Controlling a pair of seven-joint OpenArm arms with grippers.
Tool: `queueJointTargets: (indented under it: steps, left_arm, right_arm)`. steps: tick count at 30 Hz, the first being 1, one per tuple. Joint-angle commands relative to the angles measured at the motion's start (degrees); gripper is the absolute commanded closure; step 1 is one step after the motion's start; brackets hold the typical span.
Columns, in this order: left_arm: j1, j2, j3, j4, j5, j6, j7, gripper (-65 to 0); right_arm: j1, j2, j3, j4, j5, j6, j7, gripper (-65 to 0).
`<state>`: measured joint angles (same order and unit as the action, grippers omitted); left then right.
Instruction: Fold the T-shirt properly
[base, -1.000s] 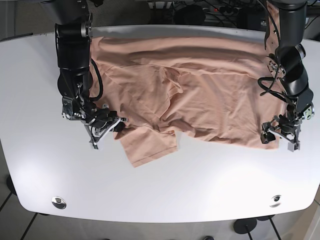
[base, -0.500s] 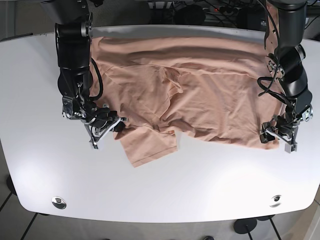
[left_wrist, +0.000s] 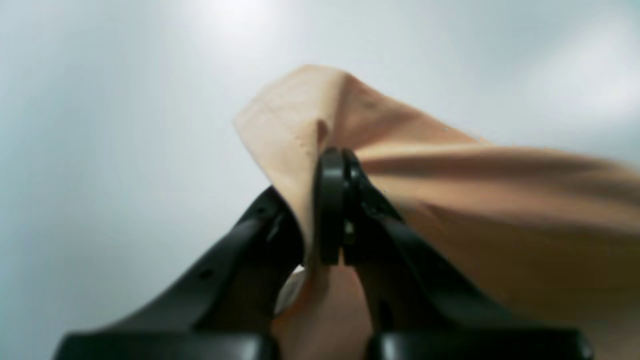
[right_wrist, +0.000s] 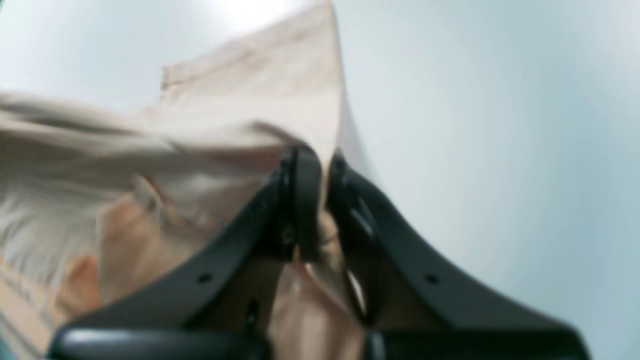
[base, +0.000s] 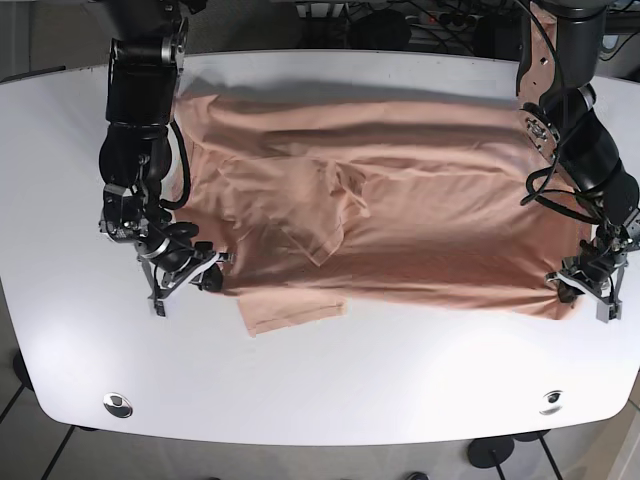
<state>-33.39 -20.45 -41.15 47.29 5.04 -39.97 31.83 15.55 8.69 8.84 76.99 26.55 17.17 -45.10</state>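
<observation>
While we look down from the base view, we see the peach-pink cotton T-shirt (base: 390, 200) spread wide across the white rounded bench (base: 330, 380), wrinkled in the middle, w/ one sleeve flap lying flat near the front-left of the cloth. Our left end effector (base: 588, 288) sits at the shirt's corner on the view's right; in the left wrist view its black fingers (left_wrist: 332, 200) are pressed together on a raised fold of the fabric (left_wrist: 450, 200), which peaks just above the tips & drapes off to the right. Our right end effector (base: 190, 268) is at the shirt's edge on the view's left, next to the sleeve flap. In the right wrist view its black fingers (right_wrist: 305, 200) are nearly closed, pinching a strip of cloth (right_wrist: 260, 100) btwn them, w/ the rest bunched to the left. Both wrist views are blurred, so finer detail of the hems is unclear. Bare bench surrounds the shirt on the near side.
</observation>
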Motion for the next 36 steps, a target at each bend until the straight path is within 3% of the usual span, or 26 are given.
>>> queueJointTargets:
  steps: [1, 5, 10, 15, 23, 24, 26, 28, 29, 31, 32, 33, 36]
  left_arm:
    - [2.1, 1.1, -0.2, 9.9, -0.4, 0.0, 2.1, 0.0]
    - [8.0, 2.9, -0.5, 22.0, -0.4, 0.0, 6.8, 0.0]
    - [14.3, 2.7, -1.2, 26.6, -0.4, 0.0, 7.4, 0.0]
    - [19.8, 2.6, -4.7, 28.2, -0.4, 0.0, 7.5, 0.0]
    - [28.5, 1.2, -4.5, 28.3, -0.3, 0.0, 7.5, -0.6]
    - [29.4, 1.0, -4.4, 28.3, -0.3, 0.0, 7.5, -1.1]
    - [30.2, 0.8, -4.4, 28.3, -0.3, 0.0, 7.5, -9.3]
    - [30.2, 0.8, -4.8, 28.1, -0.2, 0.0, 7.5, -27.2]
    - [30.5, 0.8, -4.7, 28.3, -0.2, 0.0, 7.5, -36.0]
    - [30.7, 0.7, -4.5, 30.1, -0.4, 0.0, 7.5, -38.5]
    - [30.7, 0.8, -4.7, 32.4, -0.4, 0.0, 7.5, -38.5]
    - [30.8, 0.8, -4.8, 35.1, -0.4, 0.0, 7.5, -38.5]
    - [30.8, 1.8, -4.5, 40.8, -1.9, 0.0, 7.5, -38.5]
  right_arm:
    - [0.0, 0.5, 1.3, 5.6, 0.6, 0.37, -0.5, -1.9]
    - [-4.3, 0.5, 4.1, 14.6, 0.7, 0.37, -5.5, -1.9]
    - [-11.5, 0.3, 5.2, 23.4, 0.7, 0.37, -9.3, -1.9]
    - [-20.3, 0.2, 5.2, 29.9, 0.7, 0.37, -9.3, -1.9]
    - [-29.5, -0.9, 5.2, 31.2, 0.6, 0.37, -8.9, -2.1]
    - [-30.2, -0.9, 5.2, 31.2, 0.6, 0.37, -8.9, -2.2]
    - [-31.6, -0.9, 5.2, 31.0, 0.1, 0.37, -8.9, -2.7]
    - [-33.4, -0.9, 5.3, 31.3, 0.1, 0.37, -8.9, -9.8]
    - [-34.3, -0.8, 6.4, 32.7, 0.5, 0.37, -8.9, -20.9]
    - [-35.5, -2.0, 9.1, 36.1, 0.6, 0.37, -8.9, -41.5]
    - [-35.6, -2.3, 9.6, 37.3, 0.6, 0.72, -8.9, -47.2]
    - [-35.5, -2.2, 9.6, 38.2, 0.6, 0.72, -8.9, -50.3]
    - [-30.6, -2.2, 9.2, 38.4, 0.2, 0.72, -9.1, -50.7]
